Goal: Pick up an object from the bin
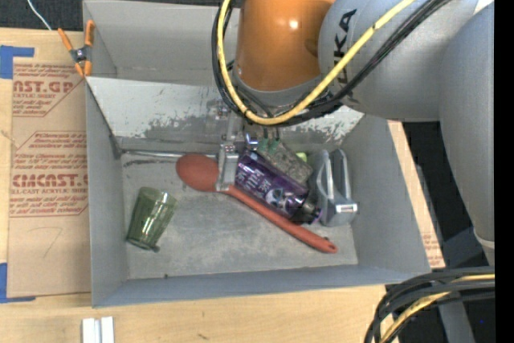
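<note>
My gripper point(228, 171) hangs below the orange wrist cover in the middle of the bin, low over the things there. Its tip stands at the neck of a red spoon point(195, 171), whose round head lies just left of it. The spoon's handle runs down to the right. A purple bottle with a dark cap point(271, 187) lies along the back of that handle, right beside the gripper. Behind the bottle sits a small clear and green thing point(287, 160), partly hidden.
A green see-through cup point(149, 218) lies on its side at the front left. A silver metal piece point(337, 187) rests near the right wall. The arm covers the back right of the bin.
</note>
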You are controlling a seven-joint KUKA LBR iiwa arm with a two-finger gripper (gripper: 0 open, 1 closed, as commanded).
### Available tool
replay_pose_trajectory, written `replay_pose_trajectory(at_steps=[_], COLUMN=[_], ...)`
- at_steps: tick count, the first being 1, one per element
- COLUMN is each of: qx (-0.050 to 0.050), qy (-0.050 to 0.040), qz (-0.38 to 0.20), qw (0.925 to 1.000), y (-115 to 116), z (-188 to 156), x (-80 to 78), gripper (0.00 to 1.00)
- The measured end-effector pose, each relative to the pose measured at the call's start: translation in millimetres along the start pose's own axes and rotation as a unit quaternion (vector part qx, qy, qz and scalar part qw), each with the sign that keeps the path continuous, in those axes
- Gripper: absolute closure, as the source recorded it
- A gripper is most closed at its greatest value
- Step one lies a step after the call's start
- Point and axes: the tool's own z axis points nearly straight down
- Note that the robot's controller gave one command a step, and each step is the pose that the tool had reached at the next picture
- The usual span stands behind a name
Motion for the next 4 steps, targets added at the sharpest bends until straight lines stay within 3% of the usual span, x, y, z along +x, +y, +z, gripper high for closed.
replay_pose_trajectory(at_steps=[1,2,3,4], qx=[-0.001,-0.003,-0.002,-0.004], qy=[-0.0036,-0.0077,-0.0045,-0.0085], qz=[0.001,0.094,0.171,0.173], qw=[1.0,0.9956,0.9852,0.985], y=[-1.2,-37.5,-23.5,-14.8], z=[-5.1,148.7,61.2,121.4], x=[-1.1,-2.6,2.1,13.3], gripper=[0.0,0.0,0.0,0.0])
